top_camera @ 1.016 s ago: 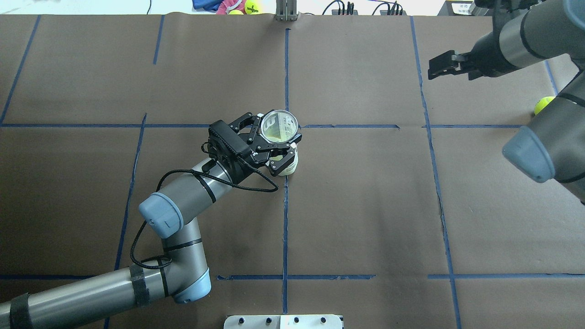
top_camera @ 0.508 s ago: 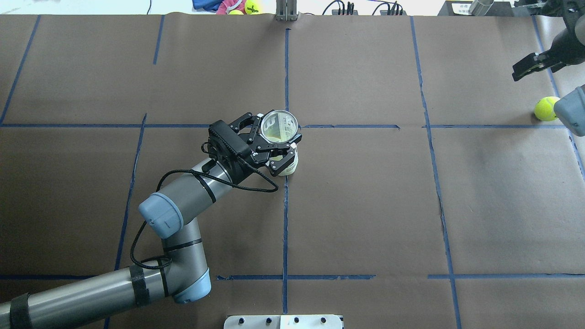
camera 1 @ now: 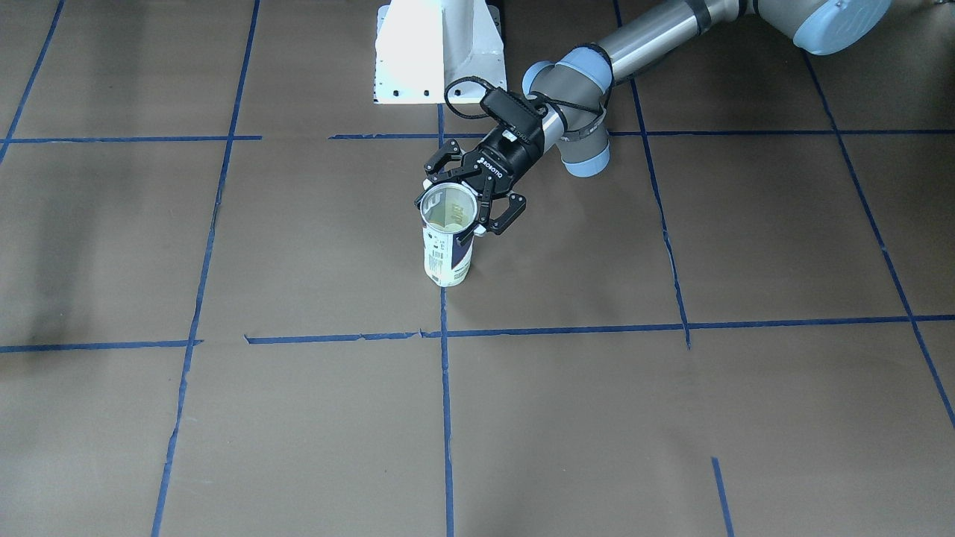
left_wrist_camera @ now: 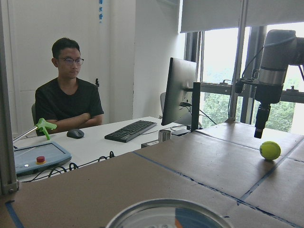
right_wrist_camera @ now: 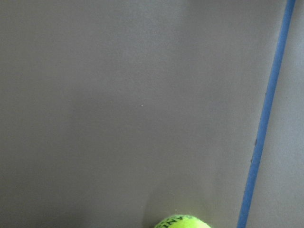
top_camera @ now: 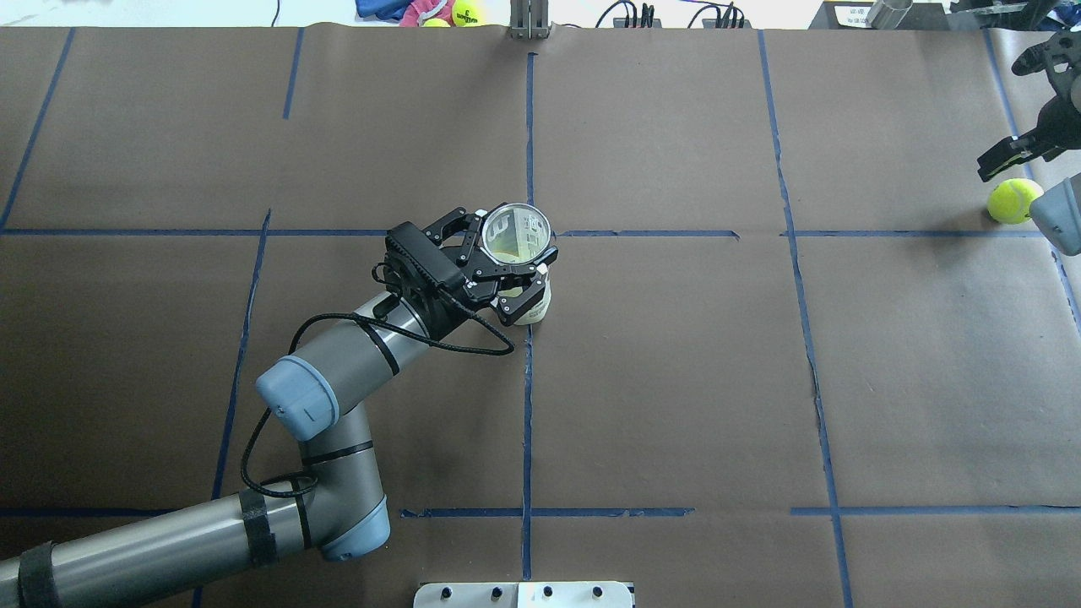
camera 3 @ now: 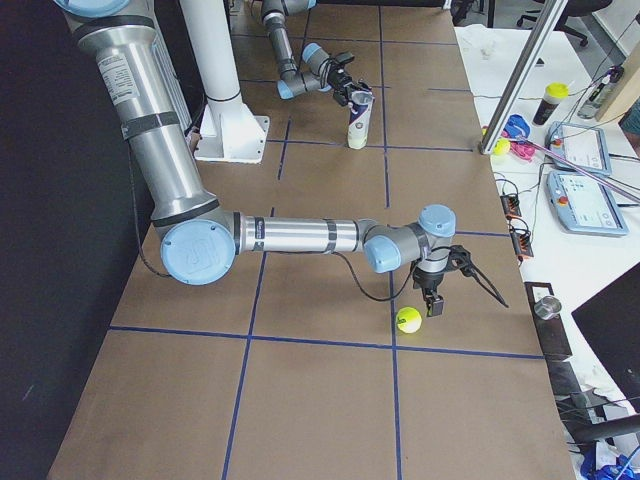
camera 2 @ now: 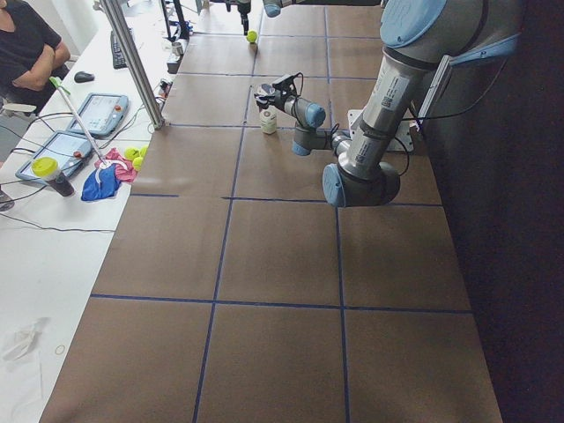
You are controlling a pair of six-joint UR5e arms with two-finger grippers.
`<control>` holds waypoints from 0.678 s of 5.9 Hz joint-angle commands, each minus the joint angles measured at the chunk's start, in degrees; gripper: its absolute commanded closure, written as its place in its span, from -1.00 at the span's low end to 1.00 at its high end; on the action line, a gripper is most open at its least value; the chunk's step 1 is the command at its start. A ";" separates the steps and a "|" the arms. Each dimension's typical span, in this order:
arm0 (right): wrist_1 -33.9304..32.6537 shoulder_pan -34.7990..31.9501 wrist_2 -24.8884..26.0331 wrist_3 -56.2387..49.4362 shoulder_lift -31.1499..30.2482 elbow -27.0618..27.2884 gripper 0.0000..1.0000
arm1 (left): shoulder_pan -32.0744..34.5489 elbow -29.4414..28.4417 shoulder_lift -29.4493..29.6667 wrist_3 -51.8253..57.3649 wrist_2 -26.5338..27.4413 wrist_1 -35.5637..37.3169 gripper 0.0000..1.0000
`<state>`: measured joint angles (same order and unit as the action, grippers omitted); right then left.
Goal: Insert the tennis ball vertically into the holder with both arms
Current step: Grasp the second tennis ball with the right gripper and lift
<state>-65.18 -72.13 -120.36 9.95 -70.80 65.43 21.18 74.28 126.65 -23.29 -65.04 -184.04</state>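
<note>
The holder (top_camera: 516, 232) stands upright near the table's middle, open end up, and also shows in the front view (camera 1: 446, 261). My left gripper (top_camera: 511, 257) is shut on the holder just under its rim, fingers on either side (camera 1: 456, 209). The tennis ball (top_camera: 1011, 200) lies on the table at the far right edge. My right gripper (top_camera: 988, 167) points down, just above and beside the ball (camera 3: 407, 320), not touching it. I see the right gripper only edge-on and cannot tell whether it is open. The ball's top shows at the bottom of the right wrist view (right_wrist_camera: 183, 222).
The right arm's blue wrist cap (top_camera: 1056, 211) hangs close to the ball. Spare balls and cloth (top_camera: 460, 12) lie past the far edge by a metal post (top_camera: 529, 21). The white pedestal (camera 1: 440, 48) stands at the robot's side. An operator (left_wrist_camera: 69, 95) sits behind the desks.
The right arm has swung out to the right edge. Its gripper has moved right and come down beside the ball, which the arm now uncovers. The left arm and holder have not moved.
</note>
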 commanded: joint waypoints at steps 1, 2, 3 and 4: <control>1.81 1.89 0.56 -0.72 -0.21 -2.06 -0.97 | 0.00 0.08 0.00 0.09 0.00 0.00 -0.67; 1.98 2.87 1.78 -0.81 -0.21 -2.50 -0.97 | 0.00 0.08 0.00 0.09 0.00 0.00 -0.68; 1.72 2.96 1.79 -2.46 -0.56 -2.59 -0.97 | 0.00 -0.01 0.00 0.09 0.00 0.00 -0.67; 1.63 2.96 2.49 -3.69 -0.91 -2.59 -0.97 | 0.00 -0.01 0.00 0.09 0.00 0.00 -0.67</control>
<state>-63.44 -69.27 -118.42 7.47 -71.39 62.90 21.18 74.29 126.65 -23.21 -65.04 -184.04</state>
